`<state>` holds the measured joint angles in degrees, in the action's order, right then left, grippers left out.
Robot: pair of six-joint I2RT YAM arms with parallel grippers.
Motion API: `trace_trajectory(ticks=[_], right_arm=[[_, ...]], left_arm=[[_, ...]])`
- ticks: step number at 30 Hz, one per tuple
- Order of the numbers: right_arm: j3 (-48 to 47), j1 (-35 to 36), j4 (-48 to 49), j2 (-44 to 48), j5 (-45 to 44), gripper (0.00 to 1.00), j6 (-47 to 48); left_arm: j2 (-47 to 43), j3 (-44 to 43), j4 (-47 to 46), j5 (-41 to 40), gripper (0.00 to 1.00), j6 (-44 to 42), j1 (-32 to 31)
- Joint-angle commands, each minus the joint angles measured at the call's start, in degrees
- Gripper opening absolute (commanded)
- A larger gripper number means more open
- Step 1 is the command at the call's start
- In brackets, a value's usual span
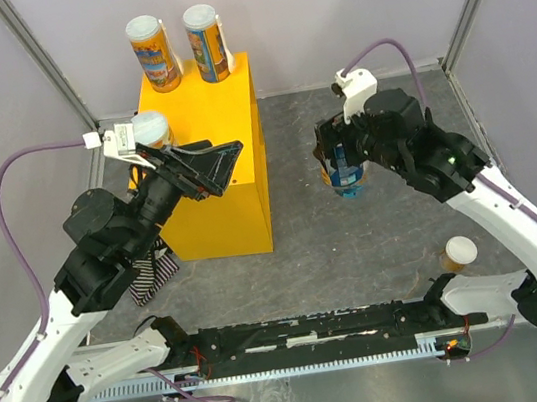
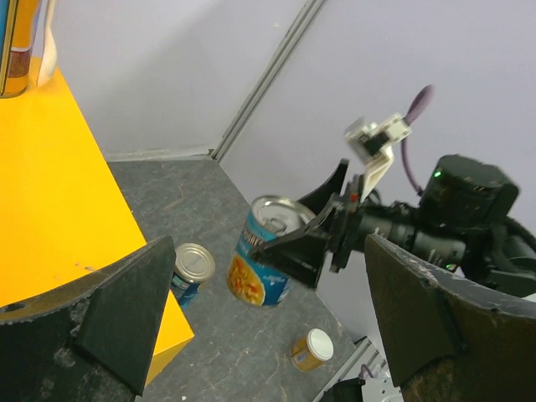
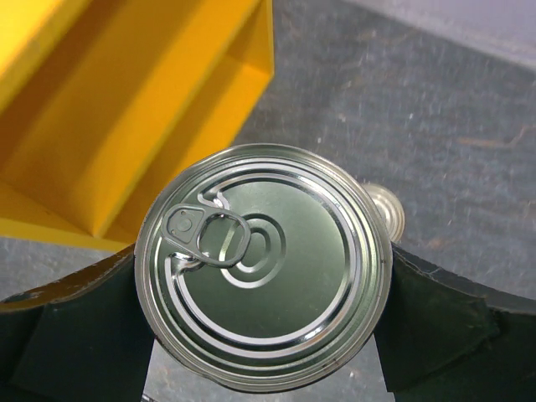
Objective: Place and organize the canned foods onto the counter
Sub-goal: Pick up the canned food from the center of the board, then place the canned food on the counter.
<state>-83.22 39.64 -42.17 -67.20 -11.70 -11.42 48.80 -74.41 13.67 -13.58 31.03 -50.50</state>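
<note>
The blue can point(image 3: 264, 276) hangs upright, pinched in the right claw point(image 1: 342, 168), just right of the yellow counter point(image 1: 233, 95), which lies to its left. The left claw point(image 1: 221, 168) is spread, empty, above the counter. Six cans: this one, two tall cans point(image 1: 150, 52) on the counter's far edge, a white-lidded can point(image 1: 150, 130) at its left edge, a small can point(image 2: 191, 270) and a lidded can point(image 1: 457, 254) on the grey surface point(image 1: 386, 244).

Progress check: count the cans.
6: two cans on the counter's far end, one by the left arm, one in the right gripper, one beneath it, one by the right arm.
</note>
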Motion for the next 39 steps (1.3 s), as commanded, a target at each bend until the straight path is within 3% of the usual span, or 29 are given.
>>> trace_trajectory(ticks=[1, 17, 39], right_arm=[[-10.0, 0.2, 8.9, -0.8, -1.0, 0.02, 3.0], [-27.0, 0.2, 14.7, -10.1, 3.0, 0.02, 5.7], [-37.4, 3.0, 23.0, -21.1, 9.1, 0.02, 6.6]], left_arm=[[0.2, -2.2, -0.6, -1.4, 1.0, 0.3, 0.1], [2.8, -8.2, 0.9, 4.3, 0.99, 1.1, 0.1], [1.5, -11.8, 3.2, 4.9, 0.98, -1.0, 0.1]])
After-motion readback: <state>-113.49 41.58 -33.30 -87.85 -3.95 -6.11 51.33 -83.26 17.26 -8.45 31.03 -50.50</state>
